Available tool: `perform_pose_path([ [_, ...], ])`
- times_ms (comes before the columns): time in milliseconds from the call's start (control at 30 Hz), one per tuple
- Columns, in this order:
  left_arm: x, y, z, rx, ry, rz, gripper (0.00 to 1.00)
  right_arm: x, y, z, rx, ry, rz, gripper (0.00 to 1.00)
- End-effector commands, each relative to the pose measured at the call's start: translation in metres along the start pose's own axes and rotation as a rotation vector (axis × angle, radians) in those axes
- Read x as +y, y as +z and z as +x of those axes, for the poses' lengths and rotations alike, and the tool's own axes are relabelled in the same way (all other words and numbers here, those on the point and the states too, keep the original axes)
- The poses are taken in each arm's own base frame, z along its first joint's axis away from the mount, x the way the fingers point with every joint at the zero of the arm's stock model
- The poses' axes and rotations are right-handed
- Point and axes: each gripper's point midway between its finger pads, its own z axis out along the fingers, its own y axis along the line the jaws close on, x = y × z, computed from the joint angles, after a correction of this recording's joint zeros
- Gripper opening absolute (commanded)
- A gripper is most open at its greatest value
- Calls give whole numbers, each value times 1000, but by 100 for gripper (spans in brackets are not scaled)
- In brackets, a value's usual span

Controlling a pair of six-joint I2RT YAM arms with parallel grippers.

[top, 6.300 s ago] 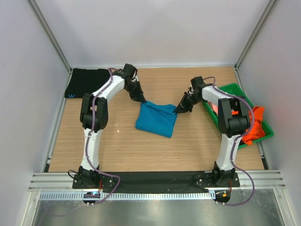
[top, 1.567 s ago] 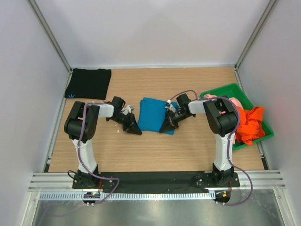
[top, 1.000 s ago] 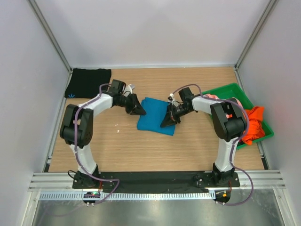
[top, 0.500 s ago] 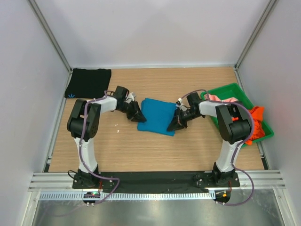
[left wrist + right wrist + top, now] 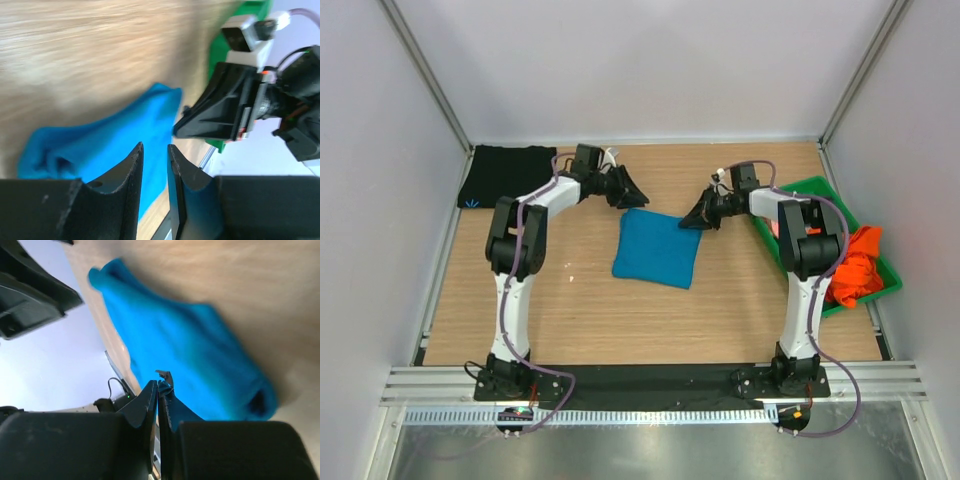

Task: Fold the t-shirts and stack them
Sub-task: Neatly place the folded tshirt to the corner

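You had the teal-blue t-shirt [image 5: 656, 250] lying folded into a rough square near the middle of the table [image 5: 570, 320], with neither arm on top of it. Your left gripper [image 5: 632, 192] hovered just beyond the shirt's far left corner, its fingers [image 5: 134, 172] parted by a narrow gap with nothing between them. Your right gripper [image 5: 691, 219] sat at the far right corner, its jaws pressed together; its wrist view showed the tips over the blue cloth, and you could not tell from it whether they pinched any fabric. The two grippers pointed towards each other across the shirt's far edge. The black t-shirt [image 5: 508, 175] lay flat in the far left corner, and the orange t-shirt [image 5: 857, 262] spilled over the right-hand rim of the green tray [image 5: 815, 188] on the right.
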Motion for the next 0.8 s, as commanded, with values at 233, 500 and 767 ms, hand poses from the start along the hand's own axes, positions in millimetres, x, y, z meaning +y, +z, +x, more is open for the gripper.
perform_pose_path([
  [233, 59, 29, -3, 29, -95, -52, 26, -39, 7, -39, -42, 42, 48, 11],
  [500, 17, -6, -27, -25, 16, -47, 40, -1, -34, -31, -57, -50, 178, 14],
  [767, -8, -77, -25, -107, 292, -262, 57, 30, -77, 44, -59, -157, 374, 29],
])
